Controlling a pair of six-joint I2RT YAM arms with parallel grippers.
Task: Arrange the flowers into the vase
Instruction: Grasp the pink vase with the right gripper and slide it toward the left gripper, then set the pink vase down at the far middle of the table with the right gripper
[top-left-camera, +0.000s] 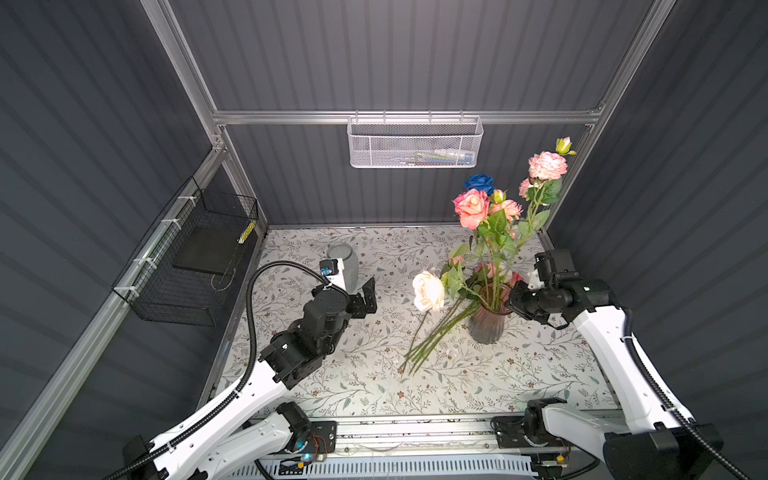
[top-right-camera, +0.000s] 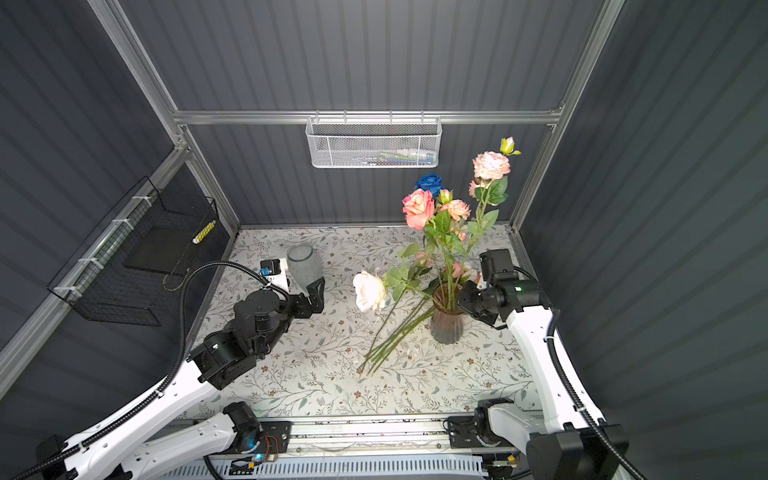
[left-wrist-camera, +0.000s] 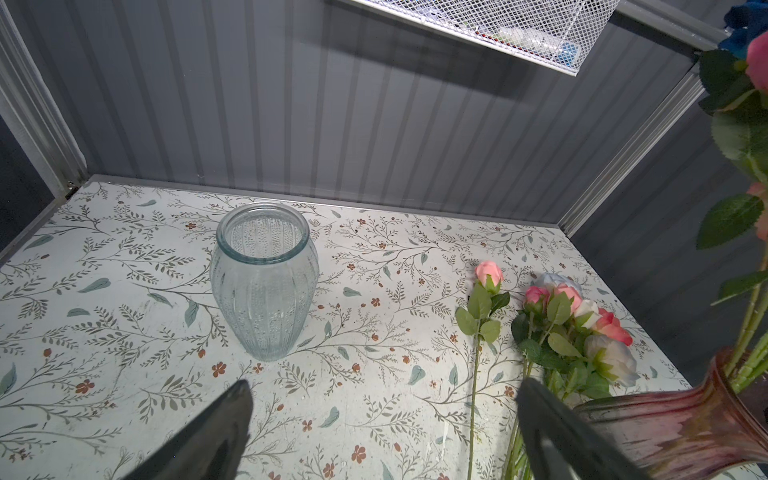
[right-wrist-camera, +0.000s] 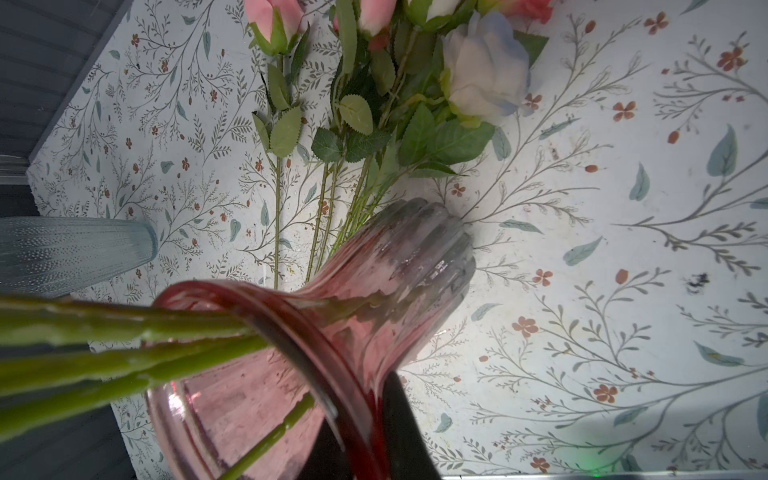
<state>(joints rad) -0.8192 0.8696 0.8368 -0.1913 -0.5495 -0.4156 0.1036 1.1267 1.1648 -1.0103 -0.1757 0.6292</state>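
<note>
Floral-print counter in a grey-walled booth, with the flowers half arranged.

Several flowers stand in the pink vase on the right, and a bundle of loose stems lies just beside it, cut ends toward the front. The right pincer is clamped on that vase's rim. The left pincer gapes wide, holding nothing, near the empty clear vase. The stems look light, thin and bendy, so a mid-stem hold below the leaves seems best. The glass is fragile.
</note>
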